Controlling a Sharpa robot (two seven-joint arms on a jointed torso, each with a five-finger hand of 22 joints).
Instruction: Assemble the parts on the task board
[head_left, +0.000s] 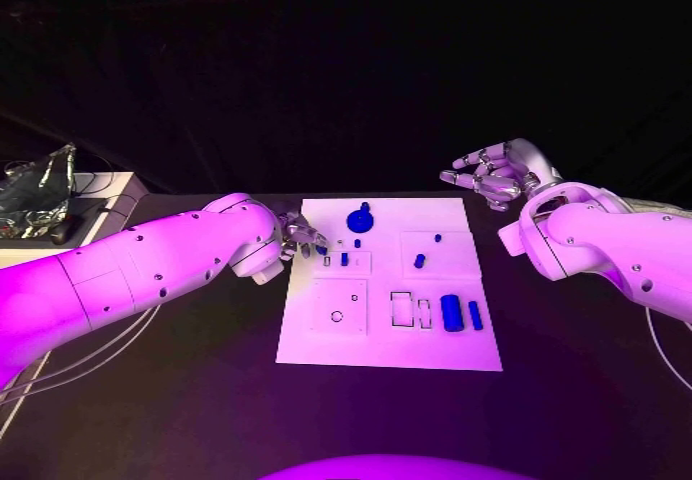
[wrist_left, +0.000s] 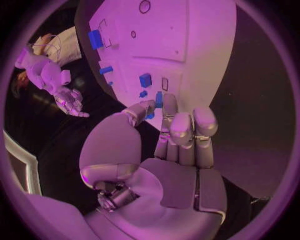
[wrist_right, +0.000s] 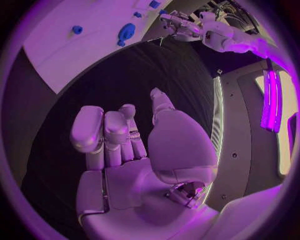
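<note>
The white task board (head_left: 389, 335) lies in the middle of the black table. On it are a round blue part (head_left: 361, 218) at the far end, small blue parts (head_left: 343, 259) (head_left: 420, 261), and two longer blue parts (head_left: 453, 312) (head_left: 476, 315) near the right. My left hand (head_left: 300, 238) is at the board's far left edge. In the left wrist view it pinches a small blue part (wrist_left: 158, 99) between thumb and finger, just above the board (wrist_left: 187, 45). My right hand (head_left: 498, 172) hovers beyond the board's far right corner, fingers apart and holding nothing.
The board has empty recesses (head_left: 401, 308) and a round hole (head_left: 336, 316) in its near half. A crumpled foil item (head_left: 36, 190) and cables lie on a white stand off the table's left. In the right wrist view the left hand (wrist_right: 181, 25) is near the round part (wrist_right: 126, 32).
</note>
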